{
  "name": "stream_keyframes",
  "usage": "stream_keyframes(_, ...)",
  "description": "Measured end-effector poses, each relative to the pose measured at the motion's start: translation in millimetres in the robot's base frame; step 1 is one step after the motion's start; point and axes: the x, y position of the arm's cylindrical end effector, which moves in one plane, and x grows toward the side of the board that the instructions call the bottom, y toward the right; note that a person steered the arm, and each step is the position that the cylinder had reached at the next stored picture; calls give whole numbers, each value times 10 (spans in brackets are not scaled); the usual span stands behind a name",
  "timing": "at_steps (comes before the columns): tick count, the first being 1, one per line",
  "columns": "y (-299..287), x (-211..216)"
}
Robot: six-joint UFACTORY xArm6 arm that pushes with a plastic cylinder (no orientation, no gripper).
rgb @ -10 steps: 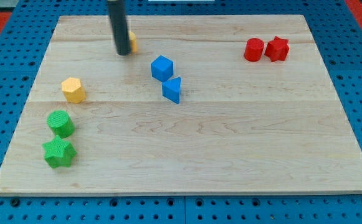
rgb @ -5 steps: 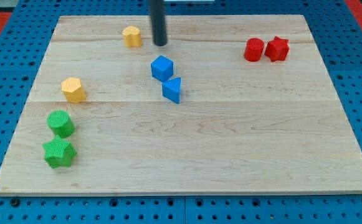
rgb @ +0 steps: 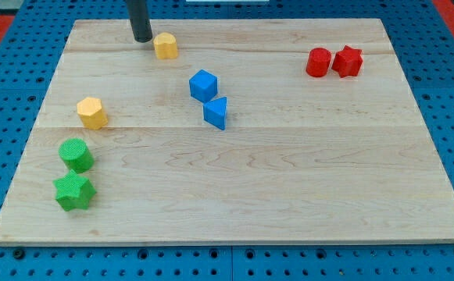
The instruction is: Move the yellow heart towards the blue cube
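My tip (rgb: 142,39) sits upper left, just left of the yellow heart (rgb: 165,46); no pincer on this rod. Blue cube (rgb: 203,84) lies lower right of the heart. Risk: an off-centre push could spin the heart past the cube toward the blue triangle (rgb: 216,112).

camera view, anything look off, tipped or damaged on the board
Nothing stands out. All eight blocks sit flat on the wooden board, none tipped, stacked or hanging over an edge. My tip rests just to the view's left of the yellow heart, with the blue cube lower and to the view's right.
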Motion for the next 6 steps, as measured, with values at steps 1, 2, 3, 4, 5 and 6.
stream_keyframes(1, 212, 68)
stream_keyframes(2, 170, -427)
stream_keyframes(3, 730, -220)
stream_keyframes(4, 273, -27)
stream_keyframes(5, 439, 280)
stream_keyframes(6, 384, 283)
